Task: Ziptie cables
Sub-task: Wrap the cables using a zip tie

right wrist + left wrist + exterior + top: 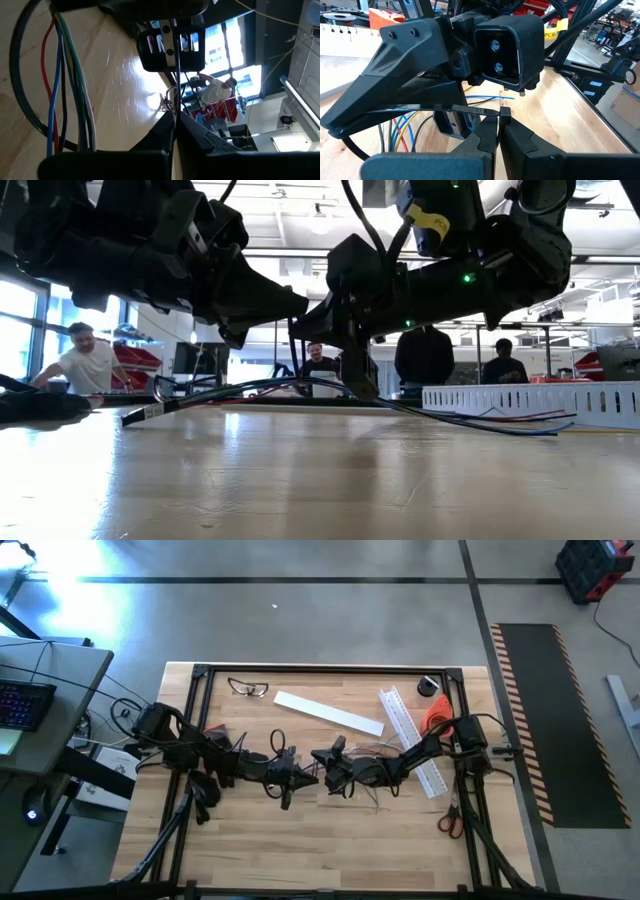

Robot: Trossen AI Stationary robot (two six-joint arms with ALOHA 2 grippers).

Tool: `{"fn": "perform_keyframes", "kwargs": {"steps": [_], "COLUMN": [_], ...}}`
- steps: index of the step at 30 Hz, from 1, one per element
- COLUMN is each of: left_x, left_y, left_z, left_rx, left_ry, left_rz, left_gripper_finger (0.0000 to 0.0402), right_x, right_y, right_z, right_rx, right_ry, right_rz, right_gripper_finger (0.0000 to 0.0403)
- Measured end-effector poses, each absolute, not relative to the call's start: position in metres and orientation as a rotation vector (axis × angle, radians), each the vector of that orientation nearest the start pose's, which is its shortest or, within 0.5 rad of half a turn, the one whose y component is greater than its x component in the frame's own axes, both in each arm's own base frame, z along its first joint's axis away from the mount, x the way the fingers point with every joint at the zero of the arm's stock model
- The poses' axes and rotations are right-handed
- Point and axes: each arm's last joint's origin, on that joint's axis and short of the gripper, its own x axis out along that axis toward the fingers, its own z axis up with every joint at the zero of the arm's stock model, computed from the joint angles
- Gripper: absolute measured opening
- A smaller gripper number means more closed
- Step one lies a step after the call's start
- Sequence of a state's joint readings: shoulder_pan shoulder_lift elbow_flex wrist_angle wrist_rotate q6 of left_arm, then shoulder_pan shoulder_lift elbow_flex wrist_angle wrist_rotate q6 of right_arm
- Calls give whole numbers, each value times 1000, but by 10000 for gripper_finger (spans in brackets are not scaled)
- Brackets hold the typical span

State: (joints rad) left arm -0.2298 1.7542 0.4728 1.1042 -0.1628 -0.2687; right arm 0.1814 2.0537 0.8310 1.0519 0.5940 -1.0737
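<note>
1. Fingers of our left gripper [499,131] sit clenched on the thin, stiff black ziptie [465,110]; its head [504,113] rests just above the fingertips, and the strap loops back toward the right gripper.
2. Our right gripper [174,131] is likewise clamped on that same dark strip, which runs straight out between its fingers in the right wrist view.
3. Both grippers meet near the middle of the light wooden table [300,840], tips almost touching, in the high view.
4. Just beside them lie the cables [67,85], a loose bundle of thin red, blue, green, yellow and white wires, with the ziptie curving around them.
5. Farther back we see a white slotted plastic channel [408,730], a flat white strip [328,713] and clear safety glasses [248,688].
6. Beyond the table, people [88,365] stand in the room.
</note>
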Motion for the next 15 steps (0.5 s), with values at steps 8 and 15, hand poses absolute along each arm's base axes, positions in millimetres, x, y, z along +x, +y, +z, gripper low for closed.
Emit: {"fn": "perform_keyframes", "kwargs": {"steps": [8,15], "left_x": [284,284], "left_y": [-62,-62], "left_z": [128,128], "left_rx": [-234,-234], "left_ry": [182,182], "left_rz": [-43,-43], "left_gripper_finger": [0,0], "right_x": [370,370], "right_y": [52,50], "right_z": [112,110], "right_rx": [-1126,-1124], "right_ry": [366,382], "right_rz": [-283,-281], "right_gripper_finger": [0,0]}}
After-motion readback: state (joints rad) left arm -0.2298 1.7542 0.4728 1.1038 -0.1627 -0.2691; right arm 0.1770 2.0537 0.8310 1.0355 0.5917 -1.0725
